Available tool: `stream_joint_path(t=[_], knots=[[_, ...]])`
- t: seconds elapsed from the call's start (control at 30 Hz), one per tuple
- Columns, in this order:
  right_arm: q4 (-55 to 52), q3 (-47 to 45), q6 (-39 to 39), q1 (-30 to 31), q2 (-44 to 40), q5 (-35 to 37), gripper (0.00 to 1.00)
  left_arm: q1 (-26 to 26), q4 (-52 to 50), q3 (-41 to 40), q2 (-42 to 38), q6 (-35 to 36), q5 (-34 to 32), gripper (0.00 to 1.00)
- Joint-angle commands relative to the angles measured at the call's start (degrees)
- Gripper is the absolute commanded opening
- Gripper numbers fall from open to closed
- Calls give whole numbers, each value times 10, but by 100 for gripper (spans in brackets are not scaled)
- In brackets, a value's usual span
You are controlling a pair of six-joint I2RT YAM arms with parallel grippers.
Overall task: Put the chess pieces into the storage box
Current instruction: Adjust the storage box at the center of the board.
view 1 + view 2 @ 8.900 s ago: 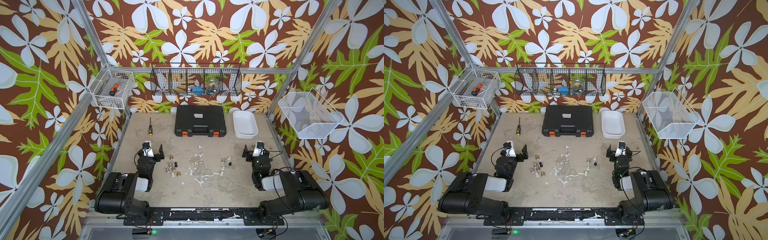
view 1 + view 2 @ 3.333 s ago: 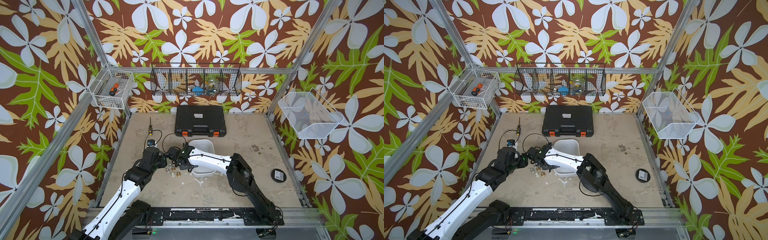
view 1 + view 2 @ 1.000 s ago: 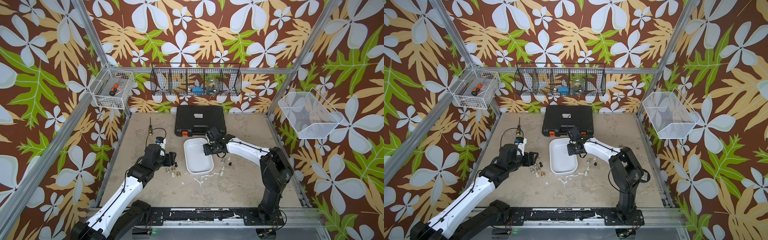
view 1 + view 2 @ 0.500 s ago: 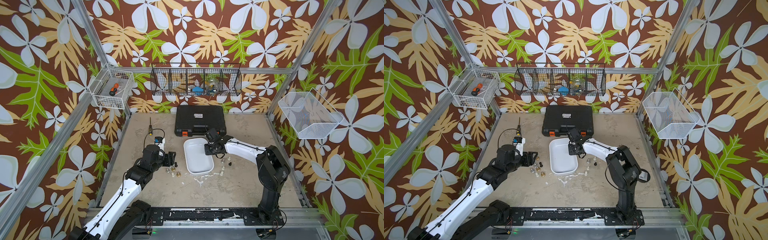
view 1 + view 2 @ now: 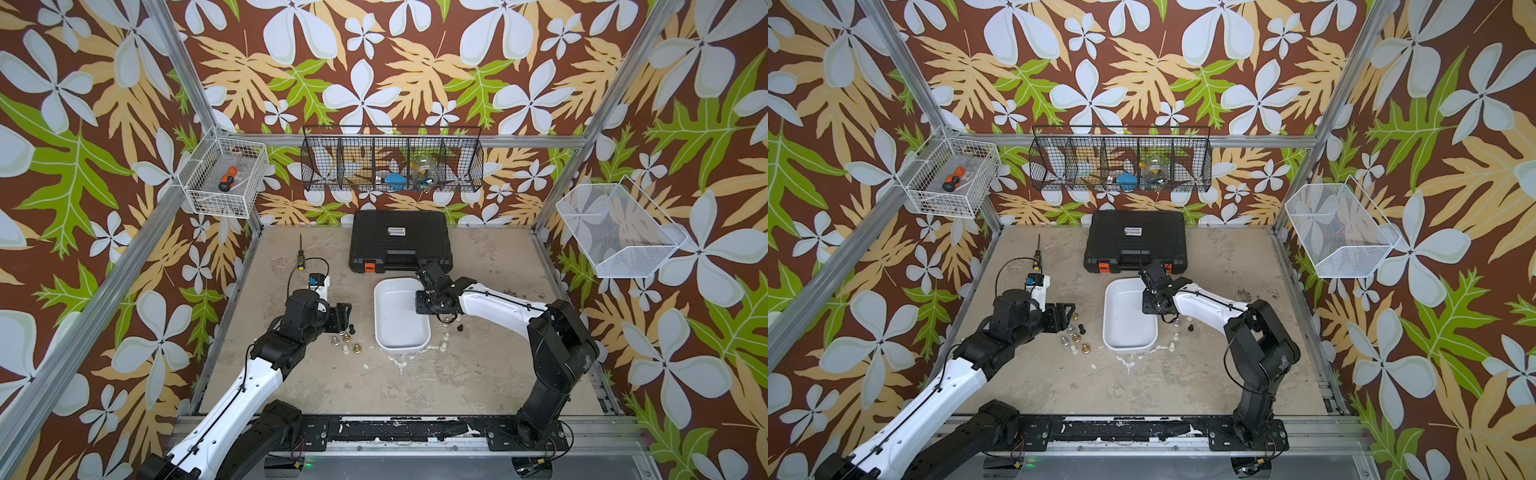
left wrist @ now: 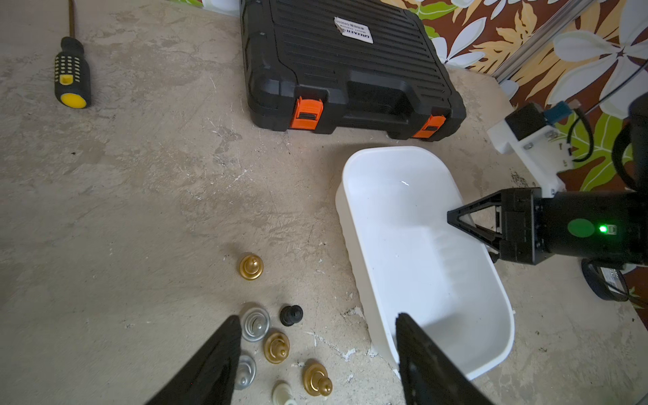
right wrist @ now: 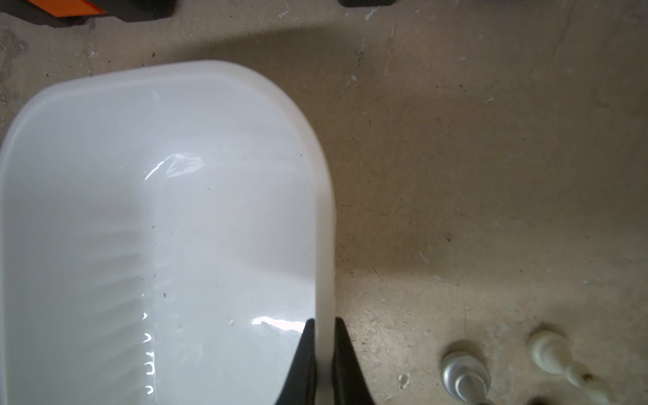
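Sitting just in front of the black toolcase [image 5: 400, 241], the white storage box [image 5: 399, 344] is empty, its wall pinched in the right gripper [image 7: 324, 322]: I'd say the box is being positioned. The left gripper [image 6: 315, 317] hangs spread above gold, silver and black chess pieces [image 6: 251, 267]; more stand along the box's other side. Next comes a careful pinch on one pawn. The case's white sticker [image 6: 352, 31] is unreadable.

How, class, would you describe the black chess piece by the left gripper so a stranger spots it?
Find the black toolcase with orange latches; in front lies the white storage box. Beside that box, near the left gripper, stands a cluster of chess pieces. The black piece is the only dark one, among gold, silver and cream neighbours.
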Motion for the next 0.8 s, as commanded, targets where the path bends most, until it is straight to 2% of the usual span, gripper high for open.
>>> stream_joint_path(t=[0.0, 0.23, 0.37, 0.67, 0.77], knots=[[17, -11, 39, 1, -10, 20, 0, 0, 8, 1, 3, 1, -5, 71], [30, -16, 48, 1, 6, 12, 0, 0, 7, 1, 5, 2, -6, 71], [33, -9, 39, 1, 14, 7, 8, 0, 8, 1, 5, 3, -7, 71], [36, 7, 3, 2, 27, 14, 9, -1, 6, 1, 4, 4, -7, 71], [32, 11, 0, 2, 25, 16, 14, 0, 6, 1, 4, 4, -10, 72]])
